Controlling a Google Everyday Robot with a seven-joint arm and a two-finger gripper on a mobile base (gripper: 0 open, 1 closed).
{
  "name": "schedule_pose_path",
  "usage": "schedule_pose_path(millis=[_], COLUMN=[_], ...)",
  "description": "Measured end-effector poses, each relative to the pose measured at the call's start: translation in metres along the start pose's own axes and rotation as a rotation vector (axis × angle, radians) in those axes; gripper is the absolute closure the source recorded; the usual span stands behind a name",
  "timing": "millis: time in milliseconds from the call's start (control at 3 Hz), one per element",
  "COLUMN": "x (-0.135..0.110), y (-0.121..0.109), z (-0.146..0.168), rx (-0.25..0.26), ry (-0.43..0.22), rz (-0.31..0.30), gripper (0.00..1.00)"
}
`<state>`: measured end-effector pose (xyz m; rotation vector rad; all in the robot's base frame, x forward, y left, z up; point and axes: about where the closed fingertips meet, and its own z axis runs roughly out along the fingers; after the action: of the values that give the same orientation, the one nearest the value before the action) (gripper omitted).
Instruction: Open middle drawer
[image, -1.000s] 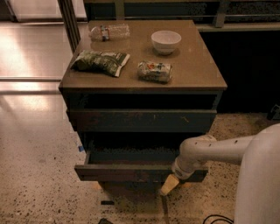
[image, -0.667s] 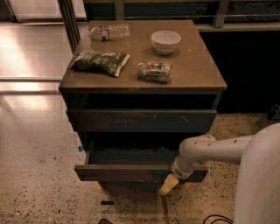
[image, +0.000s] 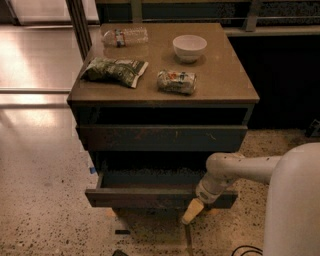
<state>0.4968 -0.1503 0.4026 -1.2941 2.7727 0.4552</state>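
Near the right end of the pulled-out drawer (image: 145, 198), the gripper (image: 192, 212) hadn't moved; its grip, I couldn't tell.

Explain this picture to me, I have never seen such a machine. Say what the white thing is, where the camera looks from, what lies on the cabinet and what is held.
The white shape at the lower right is a mobile robot's body, with its one arm reaching left. At the arm's end is the gripper, low against the right part of the front of the middle drawer, which stands pulled out with its floor showing. The single camera looks down on the cabinet from above; where it is mounted is not known. On the cabinet top lie a water bottle, a white bowl, a green snack bag and a small can. No object can be seen in the gripper; whether it grips the drawer can't be told.
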Motion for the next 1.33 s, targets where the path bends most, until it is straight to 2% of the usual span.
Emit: schedule_pose_path(millis=[667, 1000, 1333], x=[-0.001, 0.002, 0.016], y=[0.002, 0.007, 0.024], z=[-0.008, -0.004, -0.016], rx=[0.0, 0.015, 0.081], ry=[0.0, -0.002, -0.029], rz=[0.0, 0.008, 0.017], gripper=[0.0, 0.0, 0.0])
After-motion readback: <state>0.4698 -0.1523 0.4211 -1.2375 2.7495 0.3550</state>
